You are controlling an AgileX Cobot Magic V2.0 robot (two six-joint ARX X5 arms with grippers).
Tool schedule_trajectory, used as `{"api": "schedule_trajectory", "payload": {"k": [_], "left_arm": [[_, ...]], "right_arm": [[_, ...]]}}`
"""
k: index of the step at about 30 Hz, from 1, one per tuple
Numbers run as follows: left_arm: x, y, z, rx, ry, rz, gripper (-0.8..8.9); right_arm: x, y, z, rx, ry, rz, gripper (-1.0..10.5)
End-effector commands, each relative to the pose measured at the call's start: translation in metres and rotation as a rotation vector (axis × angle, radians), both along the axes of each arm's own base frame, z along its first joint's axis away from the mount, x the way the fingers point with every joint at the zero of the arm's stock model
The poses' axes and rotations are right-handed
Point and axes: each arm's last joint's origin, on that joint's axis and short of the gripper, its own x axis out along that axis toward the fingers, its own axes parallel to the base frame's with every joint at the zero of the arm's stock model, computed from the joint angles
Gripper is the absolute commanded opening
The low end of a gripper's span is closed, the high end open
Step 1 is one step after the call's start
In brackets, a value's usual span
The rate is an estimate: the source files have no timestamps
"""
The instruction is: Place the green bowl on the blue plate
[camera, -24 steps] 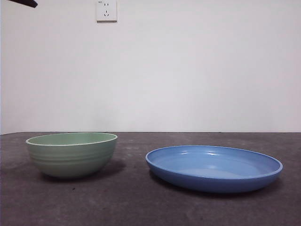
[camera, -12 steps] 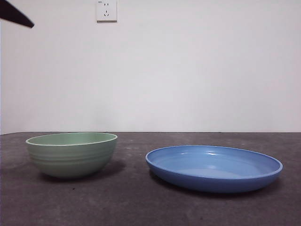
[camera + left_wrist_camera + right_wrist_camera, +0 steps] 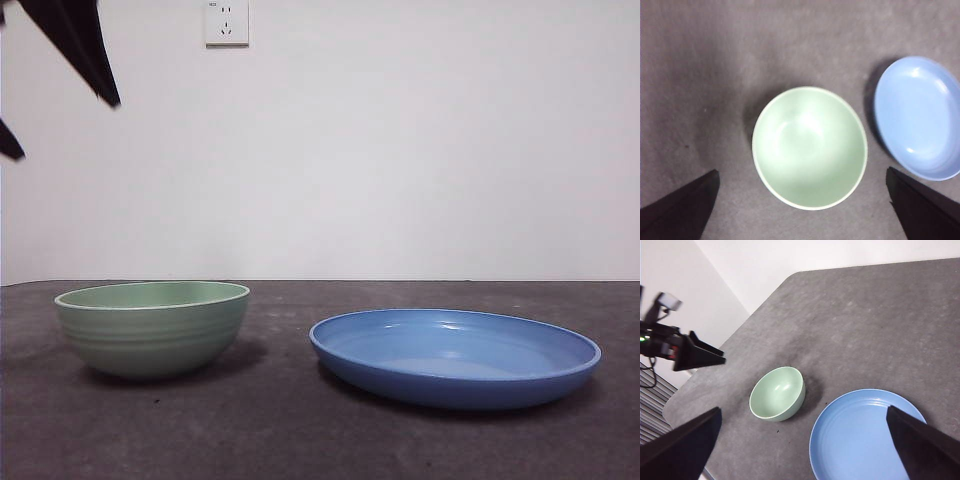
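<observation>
A dark grey matte table [image 3: 300, 440] stood before a white wall; the pale mint-green glossy round bowl [image 3: 152, 327] sat untouched beside the wide shallow blue plate [image 3: 455, 357], apart; the left gripper [image 3: 800, 210] hung above the bowl, jaws spread wide; the right gripper [image 3: 805, 450] waited, released; nothing yet lifted.

Front camera looks level across the table [image 3: 300, 440]; the left wrist camera looks down, the right one obliquely across the table.

**Even, soft lighting; slight blur in the wrist views**

Soft shadows are cast on the table [image 3: 300, 430] beside the green bowl [image 3: 152, 328] and under the blue plate [image 3: 455, 358]. Pale glare is seen on the plate's glossy inside. The left wrist view is rendered slightly soft.
</observation>
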Motion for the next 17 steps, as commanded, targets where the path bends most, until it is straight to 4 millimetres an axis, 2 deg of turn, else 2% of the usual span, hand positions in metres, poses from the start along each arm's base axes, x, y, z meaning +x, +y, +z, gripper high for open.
{"api": "schedule_trajectory", "payload": {"k": [1, 11, 17], "left_arm": [[0.015, -0.004, -0.009, 0.020, 0.033, -0.017, 5.28], [0.052, -0.012, -0.066, 0.074, 0.264, -0.015, 5.21], [0.068, -0.015, -0.090, 0.081, 0.311, -0.011, 5.09]], "right_arm": [[-0.001, 0.000, 0.005, -0.006, -0.025, 0.006, 5.6], [-0.001, 0.000, 0.005, -0.006, -0.024, 0.005, 5.6], [-0.001, 0.000, 0.005, -0.006, -0.024, 0.005, 5.6]]}}
